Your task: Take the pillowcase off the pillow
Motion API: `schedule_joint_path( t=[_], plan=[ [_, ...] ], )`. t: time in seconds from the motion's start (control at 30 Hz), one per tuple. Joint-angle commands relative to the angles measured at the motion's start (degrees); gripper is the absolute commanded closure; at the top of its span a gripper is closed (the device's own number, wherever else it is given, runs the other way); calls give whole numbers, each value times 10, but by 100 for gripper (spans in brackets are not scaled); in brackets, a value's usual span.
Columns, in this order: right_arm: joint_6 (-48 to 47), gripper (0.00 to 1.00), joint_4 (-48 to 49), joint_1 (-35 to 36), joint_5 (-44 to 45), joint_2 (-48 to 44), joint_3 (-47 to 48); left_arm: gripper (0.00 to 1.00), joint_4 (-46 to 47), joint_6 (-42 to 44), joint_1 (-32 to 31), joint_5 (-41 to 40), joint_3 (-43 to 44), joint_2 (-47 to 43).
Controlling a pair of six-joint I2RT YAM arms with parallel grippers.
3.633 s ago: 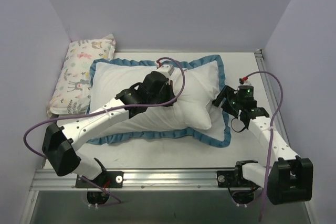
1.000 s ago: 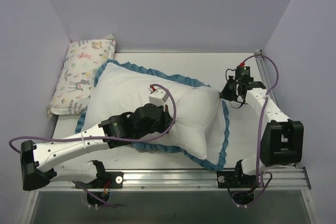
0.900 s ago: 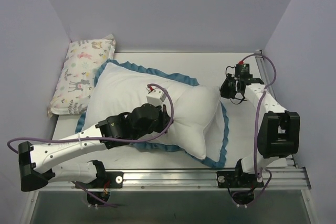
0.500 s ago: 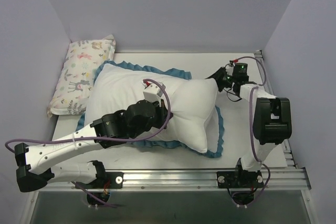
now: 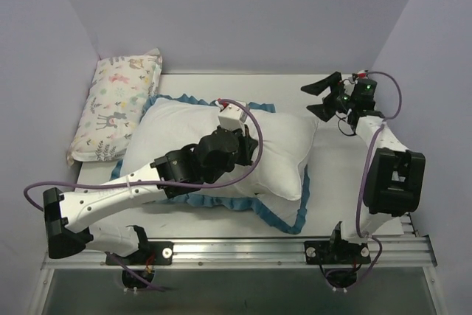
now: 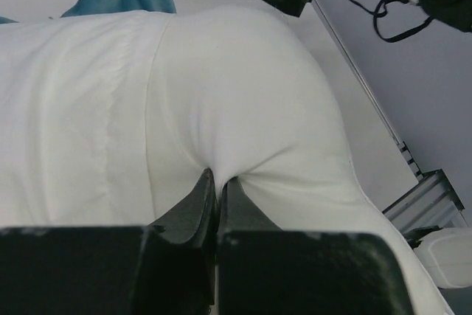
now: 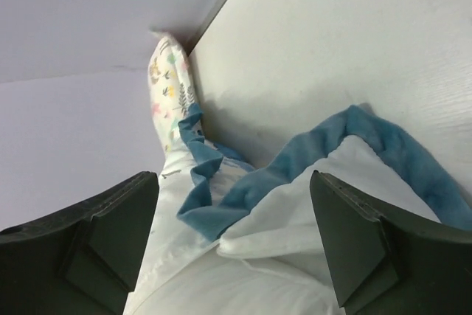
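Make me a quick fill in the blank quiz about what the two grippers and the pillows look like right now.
1. The left gripper is ___ on a fold of white fabric.
2. The right gripper is ___ and holds nothing.
3. The pillowcase has a ruffled trim coloured ___.
4. The animal-print pillow lies along the ___ wall.
Missing words: shut, open, blue, left.

Plain white pillow (image 6: 243,94), pillowcase (image 7: 310,154) white with blue ruffle, small pillow (image 5: 118,101) pastel animal-print.

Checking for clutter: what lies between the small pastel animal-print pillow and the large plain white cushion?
The blue ruffled trim of the soft pillowcase lies there; the top and right wrist views both show it.
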Motion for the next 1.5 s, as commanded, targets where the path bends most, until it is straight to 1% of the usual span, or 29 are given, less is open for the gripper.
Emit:
schedule_joint_path(
  t=[0.0, 0.1, 0.2, 0.23, 0.27, 0.3, 0.33, 0.37, 0.43, 0.47, 0.5, 0.57, 0.63, 0.7, 0.83, 0.9, 0.97, 1.0, 1.03, 1.17, 1.33, 1.43, 1.47],
  plan=[
    [-138, 13, -228, 3, 119, -87, 78, 100, 118, -1, 22, -42, 50, -6],
    [-165, 11, -283, -9, 175, -136, 89, 100, 118, -8, 38, -22, 77, 25],
    [-197, 9, -320, -10, 198, -188, 99, 100, 111, -1, 47, 12, 126, 74],
    [-205, 9, -325, -10, 199, -203, 98, 100, 99, 2, 49, 20, 142, 107],
    [-217, 8, -339, -8, 203, -231, 94, 100, 93, 4, 51, 42, 177, 124],
    [-224, 7, -346, -6, 208, -246, 90, 100, 83, 5, 55, 51, 193, 159],
    [-228, 6, -353, -5, 211, -262, 83, 100, 78, 6, 56, 58, 207, 175],
    [-236, 5, -358, -2, 211, -295, 70, 100, 73, 6, 58, 66, 234, 190],
    [-243, 4, -360, 11, 210, -329, 21, 100, 66, 7, 65, 78, 249, 222],
    [-248, 3, -361, 20, 212, -365, 1, 100, 64, 5, 69, 85, 252, 230],
    [-259, 2, -361, 30, 218, -383, -41, 100, 63, 0, 77, 106, 259, 245],
    [-268, 0, -363, 58, 250, -433, -74, 100, 56, -17, 100, 123, 265, 257],
    [-273, 0, -363, 67, 255, -463, -113, 100, 48, -29, 112, 152, 278, 278],
    [-276, 0, -370, 70, 260, -493, -126, 100, 43, -30, 118, 156, 287, 290],
    [-308, 0, -390, 84, 306, -509, -162, 100, 41, -36, 123, 165, 291, 308],
    [-312, 0, -387, 82, 292, -509, -182, 100, 40, -36, 127, 169, 292, 311],
    [-296, 0, -340, 82, 257, -519, -223, 100, 38, -34, 128, 172, 294, 315],
    [-287, 0, -323, 85, 232, -522, -232, 100, 38, -35, 131, 175, 296, 317],
    [-281, 0, -303, 88, 226, -522, -236, 100, 38, -35, 132, 181, 297, 322],
    [-268, 0, -256, 100, 229, -487, -246, 100, 28, -34, 131, 214, 318, 337],
    [-209, 0, -156, 108, 199, -471, -270, 100, 13, -32, 127, 233, 314, 334],
    [-194, 0, -145, 129, 207, -473, -275, 100, 13, -29, 127, 235, 302, 325],
    [-192, 0, -138, 133, 207, -466, -277, 100, 13, -28, 127, 248, 303, 326]
  ],
)
